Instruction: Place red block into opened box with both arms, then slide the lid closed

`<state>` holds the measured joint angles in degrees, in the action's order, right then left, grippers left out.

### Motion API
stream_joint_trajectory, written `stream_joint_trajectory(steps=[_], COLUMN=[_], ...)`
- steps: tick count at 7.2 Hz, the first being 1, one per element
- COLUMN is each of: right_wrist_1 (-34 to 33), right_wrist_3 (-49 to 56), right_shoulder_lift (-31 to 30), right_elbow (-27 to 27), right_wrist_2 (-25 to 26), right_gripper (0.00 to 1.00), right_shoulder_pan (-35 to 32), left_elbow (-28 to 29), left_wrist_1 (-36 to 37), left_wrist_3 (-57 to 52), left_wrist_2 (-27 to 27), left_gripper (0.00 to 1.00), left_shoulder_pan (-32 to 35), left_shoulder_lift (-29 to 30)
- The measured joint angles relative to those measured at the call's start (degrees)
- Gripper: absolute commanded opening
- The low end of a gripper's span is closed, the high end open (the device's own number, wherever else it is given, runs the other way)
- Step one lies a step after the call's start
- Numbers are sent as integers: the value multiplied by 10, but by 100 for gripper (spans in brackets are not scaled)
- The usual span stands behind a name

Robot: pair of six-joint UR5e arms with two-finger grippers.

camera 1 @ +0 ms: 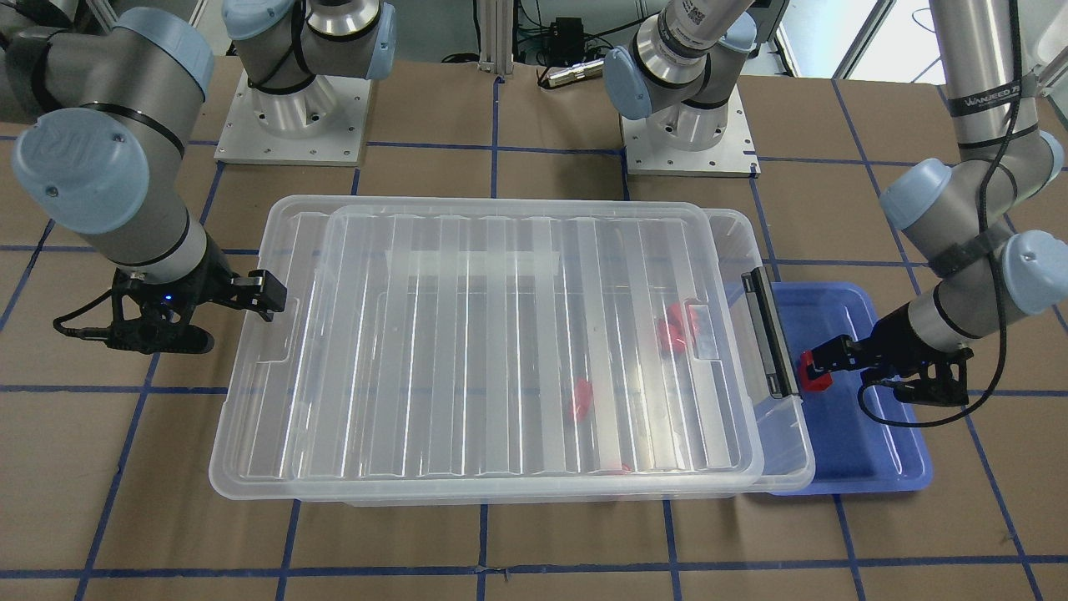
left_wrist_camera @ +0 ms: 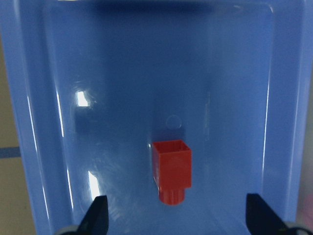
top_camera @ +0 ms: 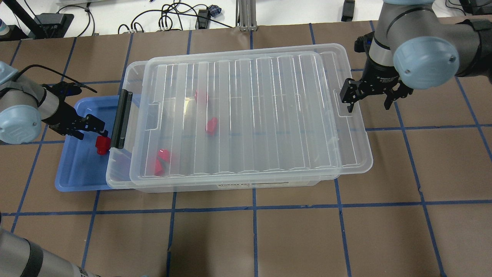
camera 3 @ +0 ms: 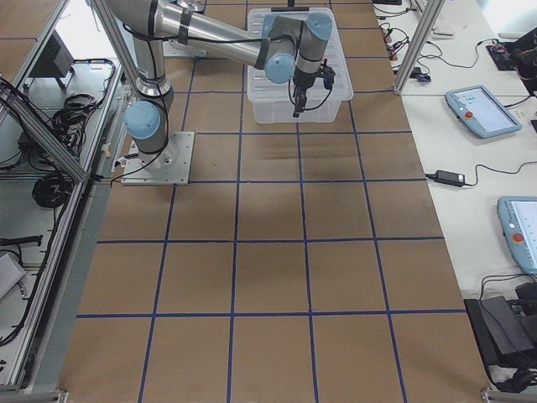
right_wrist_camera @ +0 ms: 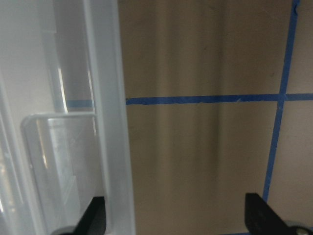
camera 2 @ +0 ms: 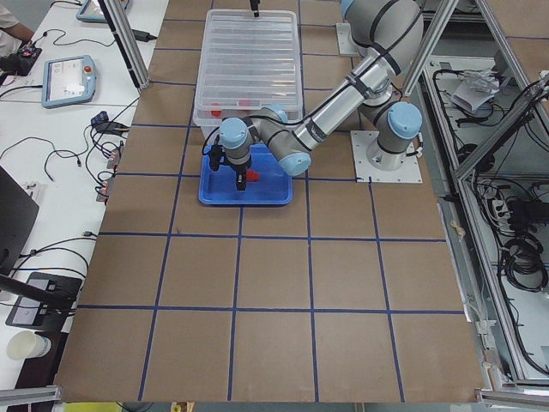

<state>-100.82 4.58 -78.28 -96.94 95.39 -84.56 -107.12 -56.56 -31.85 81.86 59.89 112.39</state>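
A red block (left_wrist_camera: pixel 171 169) lies on its side in a blue tray (top_camera: pixel 77 169). My left gripper (left_wrist_camera: pixel 178 220) hangs just above it, open, with one finger on each side and nothing held. The clear box (top_camera: pixel 230 186) has a black bar (top_camera: pixel 122 117) at its left end. The ribbed lid (top_camera: pixel 269 107) rests on the box, shifted toward my right, so a strip by the black bar is uncovered. My right gripper (top_camera: pixel 367 100) is open at the lid's overhanging right end, beside its notch (top_camera: pixel 344 111), with one finger over the rim.
Three more red blocks (top_camera: pixel 211 125) lie inside the box under the lid. The blue tray is tucked partly under the box's left end. Both arm bases (camera 1: pixel 292 125) stand at the table's back edge. Brown table surface (top_camera: pixel 269 238) with blue grid lines lies around the box.
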Motion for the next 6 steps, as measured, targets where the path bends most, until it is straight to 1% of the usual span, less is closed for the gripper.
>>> stream_joint_trajectory(steps=[2, 4, 5, 6], right_wrist_1=[2, 2, 1, 1], right_wrist_3=[36, 67, 77, 89], right_shoulder_lift=[-4, -5, -5, -6], right_elbow=[0, 0, 1, 2], right_wrist_2=[4, 5, 7, 12], right_gripper=[100, 100, 100, 100], right_shoulder_pan=[33, 55, 60, 69], left_elbow=[-4, -8, -10, -12], left_wrist_1=[9, 17, 19, 19], left_wrist_3=[22, 24, 25, 26], left_wrist_2=[4, 20, 24, 34], left_gripper=[99, 99, 97, 82], left_shoulder_pan=[30, 38, 38, 38], left_shoulder_lift=[1, 7, 9, 9])
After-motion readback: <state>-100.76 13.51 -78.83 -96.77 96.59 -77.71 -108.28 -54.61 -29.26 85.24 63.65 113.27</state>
